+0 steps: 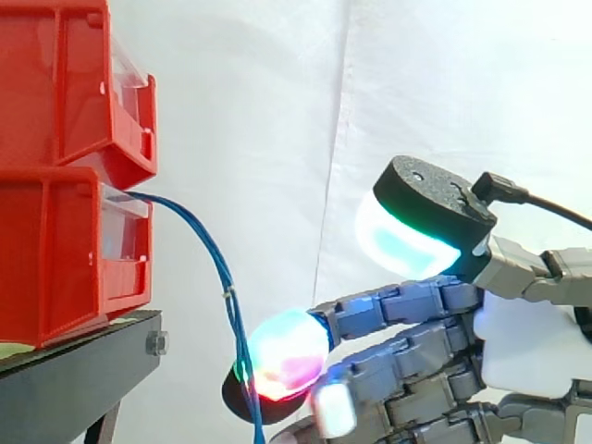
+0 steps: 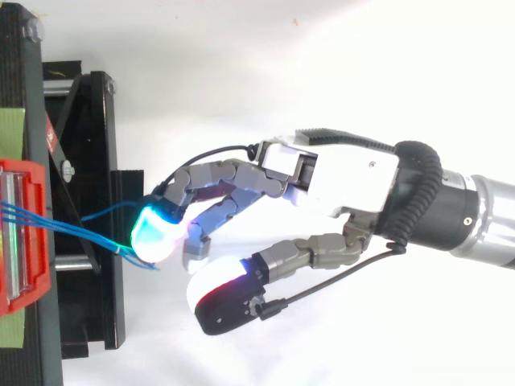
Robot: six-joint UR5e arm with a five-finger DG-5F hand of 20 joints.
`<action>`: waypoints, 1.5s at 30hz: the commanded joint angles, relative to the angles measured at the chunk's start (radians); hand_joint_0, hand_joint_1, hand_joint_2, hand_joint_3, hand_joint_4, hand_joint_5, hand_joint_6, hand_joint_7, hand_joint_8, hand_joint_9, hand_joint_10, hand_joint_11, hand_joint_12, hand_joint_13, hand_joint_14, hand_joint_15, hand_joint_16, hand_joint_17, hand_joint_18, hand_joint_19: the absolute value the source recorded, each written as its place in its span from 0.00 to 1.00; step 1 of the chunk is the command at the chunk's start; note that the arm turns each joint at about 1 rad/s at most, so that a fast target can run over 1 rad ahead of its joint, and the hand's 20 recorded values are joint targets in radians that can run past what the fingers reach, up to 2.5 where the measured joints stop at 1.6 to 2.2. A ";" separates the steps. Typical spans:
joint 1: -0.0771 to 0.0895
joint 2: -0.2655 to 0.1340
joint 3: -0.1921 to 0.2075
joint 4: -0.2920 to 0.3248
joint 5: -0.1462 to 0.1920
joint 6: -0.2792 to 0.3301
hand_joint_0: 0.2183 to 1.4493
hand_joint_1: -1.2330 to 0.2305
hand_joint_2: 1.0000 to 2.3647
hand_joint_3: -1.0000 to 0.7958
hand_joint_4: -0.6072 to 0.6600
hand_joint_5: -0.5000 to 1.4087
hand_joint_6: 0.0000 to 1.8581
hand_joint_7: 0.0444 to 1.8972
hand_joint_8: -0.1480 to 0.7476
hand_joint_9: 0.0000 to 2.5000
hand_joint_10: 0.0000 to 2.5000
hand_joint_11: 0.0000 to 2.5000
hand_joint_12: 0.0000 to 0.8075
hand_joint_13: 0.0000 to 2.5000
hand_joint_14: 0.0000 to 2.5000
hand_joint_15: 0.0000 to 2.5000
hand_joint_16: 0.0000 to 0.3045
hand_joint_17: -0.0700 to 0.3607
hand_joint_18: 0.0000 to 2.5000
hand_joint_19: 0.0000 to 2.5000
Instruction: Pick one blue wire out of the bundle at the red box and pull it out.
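1. My hand (image 2: 338, 173) reaches in from the right, fingers bent at their joints, toward the left.
2. The thumb (image 1: 421, 222) stands well apart from the fingers, so the hand is spread and pinches nothing.
3. The blue wires (image 1: 202, 239) droop from the lower red box (image 1: 55, 254), and my leading fingertip (image 1: 287, 356) touches them.

blue wires (image 1: 228, 296), red bins (image 1: 55, 250), black stand (image 1: 74, 384), white curtain (image 1: 259, 111).
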 commanded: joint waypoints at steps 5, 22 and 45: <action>0.000 -0.006 0.005 0.003 0.005 0.020 0.20 0.44 0.00 0.28 0.70 0.18 0.27 0.45 0.50 0.24 0.01 0.19 0.53 0.17 0.00 0.10 0.27 0.60 0.15 0.06; -0.017 -0.006 0.003 0.004 0.000 0.019 0.19 0.45 0.00 0.28 0.69 0.17 0.27 0.42 0.49 0.18 0.00 0.10 0.53 0.13 0.00 0.08 0.27 0.59 0.11 0.05; 0.007 -0.031 0.017 0.119 0.005 -0.096 0.22 0.40 0.00 0.28 0.72 0.18 0.27 0.47 0.48 0.19 0.00 0.12 0.52 0.12 0.00 0.08 0.25 0.56 0.10 0.06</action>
